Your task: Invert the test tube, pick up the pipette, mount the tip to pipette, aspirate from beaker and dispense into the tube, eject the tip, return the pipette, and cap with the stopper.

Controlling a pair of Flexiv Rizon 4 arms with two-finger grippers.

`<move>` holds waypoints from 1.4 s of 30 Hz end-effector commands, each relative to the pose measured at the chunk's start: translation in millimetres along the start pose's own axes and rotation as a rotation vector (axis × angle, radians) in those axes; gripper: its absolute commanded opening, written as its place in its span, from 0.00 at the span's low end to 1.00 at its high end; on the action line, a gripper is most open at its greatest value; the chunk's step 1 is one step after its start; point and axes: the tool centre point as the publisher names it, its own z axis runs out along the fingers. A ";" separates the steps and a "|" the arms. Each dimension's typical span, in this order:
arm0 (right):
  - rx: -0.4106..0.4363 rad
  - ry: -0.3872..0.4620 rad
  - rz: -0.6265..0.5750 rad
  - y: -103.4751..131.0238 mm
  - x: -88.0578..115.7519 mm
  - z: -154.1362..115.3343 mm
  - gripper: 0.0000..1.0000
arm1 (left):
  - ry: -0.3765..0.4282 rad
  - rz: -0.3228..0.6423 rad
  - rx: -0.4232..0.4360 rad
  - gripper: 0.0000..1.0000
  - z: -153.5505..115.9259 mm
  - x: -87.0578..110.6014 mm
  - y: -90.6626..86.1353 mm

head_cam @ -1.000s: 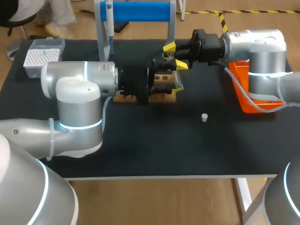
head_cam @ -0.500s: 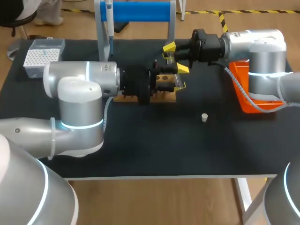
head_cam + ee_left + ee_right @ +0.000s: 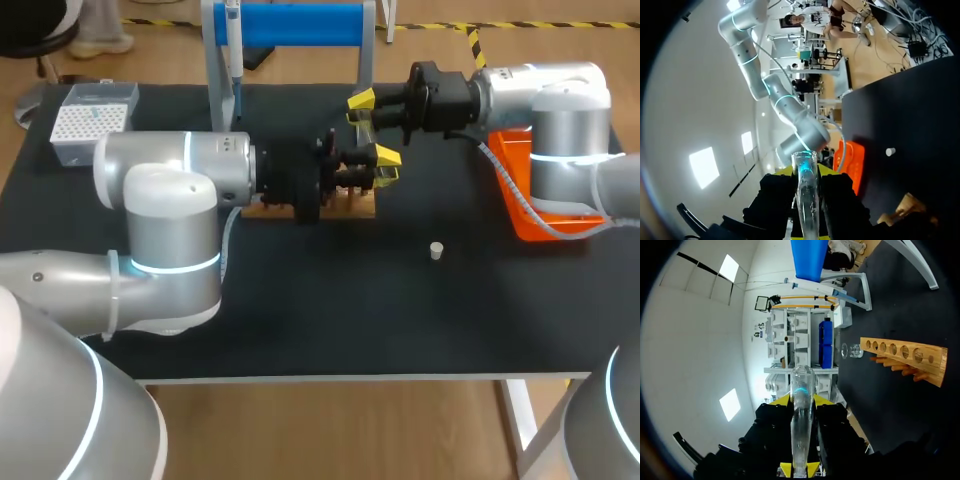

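Left gripper (image 3: 805,171) clamped on a test tube (image 3: 807,200), one end reaching out past the fingertips, beside the wooden rack (image 3: 352,208). Right gripper (image 3: 801,400) likewise clamped on the same test tube (image 3: 800,435).

test tube (image 3: 806,197), clamped in left pincer (image 3: 805,171)

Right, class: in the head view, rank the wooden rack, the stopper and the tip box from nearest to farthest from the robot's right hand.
Measured from the right hand:
1. wooden rack, close by, just on the robot's side of the hand.
2. stopper, standing alone, further toward the robot.
3. tip box, away at the far left corner.
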 end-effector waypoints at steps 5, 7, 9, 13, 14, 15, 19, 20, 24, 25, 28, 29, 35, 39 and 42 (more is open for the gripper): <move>0.001 -0.004 0.000 0.5 -0.8 -0.8 0.00 | -0.009 0.009 0.015 0.00 0.5 0.2 0.1; 0.001 -0.004 0.000 0.5 -0.8 -0.8 0.47 | -0.009 0.009 0.015 0.00 0.5 0.2 0.1; 0.001 -0.004 0.000 0.5 -0.8 -0.8 1.00 | -0.009 0.009 0.015 0.00 0.5 0.2 0.1; 0.001 -0.004 0.000 0.5 -0.8 -0.8 1.00 | -0.009 0.009 0.015 0.00 0.5 0.2 0.1; 0.001 -0.004 0.000 0.5 -0.8 -0.8 1.00 | -0.009 0.009 0.015 0.00 0.5 0.2 0.1; 0.001 -0.004 0.000 0.5 -0.8 -0.8 1.00 | -0.009 0.009 0.015 0.00 0.5 0.2 0.1; 0.001 -0.004 0.000 0.5 -0.8 -0.8 1.00 | -0.009 0.009 0.015 0.00 0.5 0.2 0.1; 0.001 -0.004 0.000 0.5 -0.8 -0.8 1.00 | -0.009 0.009 0.015 0.00 0.5 0.2 0.1; -0.011 -0.018 -0.019 2.0 -1.0 -2.4 1.00 | -0.009 0.009 0.015 0.00 0.5 0.2 0.1; -0.014 -0.027 -0.029 1.5 -0.1 -5.1 1.00 | -0.009 0.009 0.015 0.00 0.5 0.2 0.1; -0.033 -0.045 -0.061 -2.2 3.9 -17.4 1.00 | -0.009 0.009 0.015 0.00 0.5 0.2 0.1; -0.039 -0.045 -0.067 -4.0 5.2 -22.6 1.00 | -0.009 0.009 0.015 0.00 0.5 0.2 0.1; -0.096 -0.083 -0.144 -17.2 7.7 -63.4 1.00 | -0.009 0.009 0.015 0.00 0.5 0.2 0.1; -0.120 -0.151 -0.239 -34.5 7.6 -86.3 1.00 | -0.009 0.009 0.015 0.00 0.5 0.2 0.1; -0.118 -0.163 -0.240 -44.5 3.0 -96.9 1.00 | -0.009 0.009 0.015 0.00 0.5 0.2 0.1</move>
